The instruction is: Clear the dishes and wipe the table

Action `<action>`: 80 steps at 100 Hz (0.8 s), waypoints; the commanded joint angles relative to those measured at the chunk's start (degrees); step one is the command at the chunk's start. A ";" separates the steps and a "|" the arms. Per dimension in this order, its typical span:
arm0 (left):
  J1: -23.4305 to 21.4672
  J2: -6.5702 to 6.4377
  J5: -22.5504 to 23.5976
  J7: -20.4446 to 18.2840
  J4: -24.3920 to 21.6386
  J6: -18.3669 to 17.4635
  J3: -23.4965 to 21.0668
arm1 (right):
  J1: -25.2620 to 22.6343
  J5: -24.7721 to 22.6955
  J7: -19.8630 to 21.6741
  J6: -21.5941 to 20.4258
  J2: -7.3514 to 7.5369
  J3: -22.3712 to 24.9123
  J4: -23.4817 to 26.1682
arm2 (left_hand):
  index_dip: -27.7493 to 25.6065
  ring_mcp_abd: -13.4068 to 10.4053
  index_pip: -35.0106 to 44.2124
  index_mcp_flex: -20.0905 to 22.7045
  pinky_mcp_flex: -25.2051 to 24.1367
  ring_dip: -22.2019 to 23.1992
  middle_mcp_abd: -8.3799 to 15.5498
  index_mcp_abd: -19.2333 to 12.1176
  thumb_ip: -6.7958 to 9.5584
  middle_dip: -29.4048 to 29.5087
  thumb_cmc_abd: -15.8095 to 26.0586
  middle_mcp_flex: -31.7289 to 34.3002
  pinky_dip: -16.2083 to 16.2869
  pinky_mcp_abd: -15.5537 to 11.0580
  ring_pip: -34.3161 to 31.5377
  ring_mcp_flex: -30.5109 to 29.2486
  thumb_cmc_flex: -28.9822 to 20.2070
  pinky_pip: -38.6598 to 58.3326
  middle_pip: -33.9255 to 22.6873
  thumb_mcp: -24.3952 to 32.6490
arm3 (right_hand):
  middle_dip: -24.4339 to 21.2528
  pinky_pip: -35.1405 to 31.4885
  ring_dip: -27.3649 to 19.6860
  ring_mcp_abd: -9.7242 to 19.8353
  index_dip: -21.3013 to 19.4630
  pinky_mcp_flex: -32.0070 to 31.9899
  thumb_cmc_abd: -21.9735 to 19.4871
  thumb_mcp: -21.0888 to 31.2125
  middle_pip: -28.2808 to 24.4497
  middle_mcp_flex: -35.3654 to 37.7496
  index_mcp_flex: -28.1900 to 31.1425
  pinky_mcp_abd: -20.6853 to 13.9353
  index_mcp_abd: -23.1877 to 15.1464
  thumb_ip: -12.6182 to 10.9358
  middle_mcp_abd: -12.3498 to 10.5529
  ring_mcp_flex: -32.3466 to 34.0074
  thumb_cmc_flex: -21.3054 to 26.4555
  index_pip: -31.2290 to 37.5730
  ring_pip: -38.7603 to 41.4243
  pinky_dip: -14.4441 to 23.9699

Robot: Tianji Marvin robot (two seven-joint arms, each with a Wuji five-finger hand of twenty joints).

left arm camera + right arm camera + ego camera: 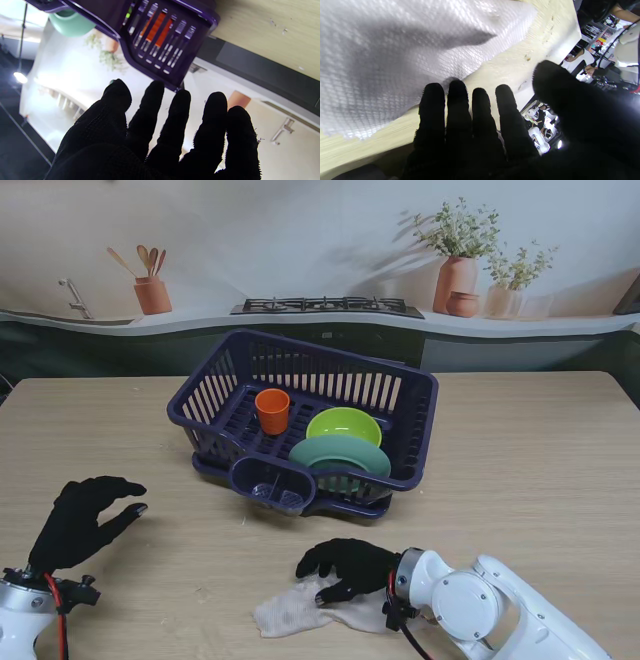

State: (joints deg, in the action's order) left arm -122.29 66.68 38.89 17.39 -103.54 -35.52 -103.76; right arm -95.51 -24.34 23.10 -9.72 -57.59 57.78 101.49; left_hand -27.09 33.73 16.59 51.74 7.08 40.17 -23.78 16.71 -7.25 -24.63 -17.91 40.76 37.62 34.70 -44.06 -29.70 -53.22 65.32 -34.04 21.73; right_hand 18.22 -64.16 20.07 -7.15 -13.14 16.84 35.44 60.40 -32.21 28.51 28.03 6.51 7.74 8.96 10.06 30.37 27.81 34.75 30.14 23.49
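Behind the pale wooden table (520, 470) a kitchen backdrop was seen, with a stove (327, 306), a pot of utensils (152, 292) and potted plants (458, 252) along a counter. Near the table's middle a purple dish rack (305, 420) was placed, and the cleared dishes were held in it: an orange cup (272, 410) standing upright toward its left, a lime green bowl (344, 425) to the right of the cup, and a teal plate (340, 454) propped just nearer to me than the bowl. A white cloth (292, 610) was spread on the table well nearer to me than the rack. The right hand (348, 568) was held just above the cloth's right part, palm down; in the right wrist view its fingers (456, 117) were stretched flat and close together at the cloth's edge, not closed around it. The left hand (82, 521) was held off to the left, apart from rack and cloth, with its fingers (175, 117) loosely spread and nothing in its grasp. Through the rack's slats, in the left wrist view, the orange of the cup was glimpsed.
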 commanded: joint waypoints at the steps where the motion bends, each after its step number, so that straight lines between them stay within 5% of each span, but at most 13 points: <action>1: 0.02 -0.02 -0.17 -0.74 -0.09 0.10 0.13 | -1.27 0.45 0.67 0.16 -0.18 0.79 1.74 | -0.52 1.13 -0.94 1.91 -0.27 0.42 -0.94 0.17 1.92 0.41 2.55 -0.02 0.99 -0.21 -0.41 -0.72 0.21 1.86 -0.44 1.10 | -1.09 2.38 -1.57 2.56 0.86 -2.55 -1.38 0.13 1.44 -4.20 -4.25 -3.55 0.20 -0.98 -1.30 -3.58 -3.21 -1.75 -3.11 -1.75; 29: 0.08 -0.01 -0.10 -0.62 -0.02 0.06 0.14 | -4.52 1.08 0.77 -2.61 -0.16 5.30 3.85 | -0.53 1.10 -0.96 1.90 -0.30 0.43 -0.90 0.15 1.93 0.41 2.57 -0.02 0.97 -0.24 -0.41 -0.69 0.20 1.82 -0.43 1.10 | -1.15 3.15 -2.06 2.79 1.30 -3.86 -2.93 -1.80 1.03 -4.44 -5.15 -3.26 -0.37 -0.62 -1.85 -4.09 -5.59 -0.46 -3.99 -2.37; 49: 0.11 -0.03 -0.01 -0.75 0.07 -0.45 -0.02 | -7.72 0.12 1.00 -5.14 -0.09 9.96 4.36 | -0.57 1.17 -0.93 1.92 -0.30 0.43 -0.91 0.06 1.92 0.43 2.54 -0.02 0.96 -0.24 -0.40 -0.70 0.17 1.81 -0.40 1.11 | 1.09 -2.21 1.95 0.05 -1.30 -0.80 -2.22 -1.98 -4.21 1.17 0.41 -0.25 0.12 -0.82 -1.05 -0.01 -4.46 3.92 4.39 0.71; 80: 0.17 -0.08 0.56 -0.56 0.25 -0.60 -0.04 | -11.65 -3.05 -0.29 -8.54 -0.41 17.90 3.91 | -0.57 1.08 -0.95 1.90 -0.30 0.43 -0.91 0.10 1.92 0.42 2.58 0.02 0.96 -0.24 -0.41 -0.74 0.19 1.82 -0.41 1.05 | 4.42 -11.12 8.15 -1.94 -6.88 2.85 -0.80 -0.61 -12.67 5.27 3.72 -0.83 -0.02 -0.94 -0.16 2.49 -3.03 11.77 18.01 6.52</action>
State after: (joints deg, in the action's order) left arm -122.11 66.65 39.43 17.46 -103.20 -35.99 -103.89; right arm -106.67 -26.76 22.33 -17.54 -58.31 74.77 105.81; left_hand -27.09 33.73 16.58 51.74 7.08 40.17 -23.78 16.71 -7.25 -24.63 -17.91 40.76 37.62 34.70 -44.06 -29.70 -53.22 65.32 -34.04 21.73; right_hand 21.64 -72.42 26.72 -8.13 -18.73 18.67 33.39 59.09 -42.44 32.46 30.59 6.03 8.11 8.96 10.01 31.65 24.46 44.47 45.04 28.33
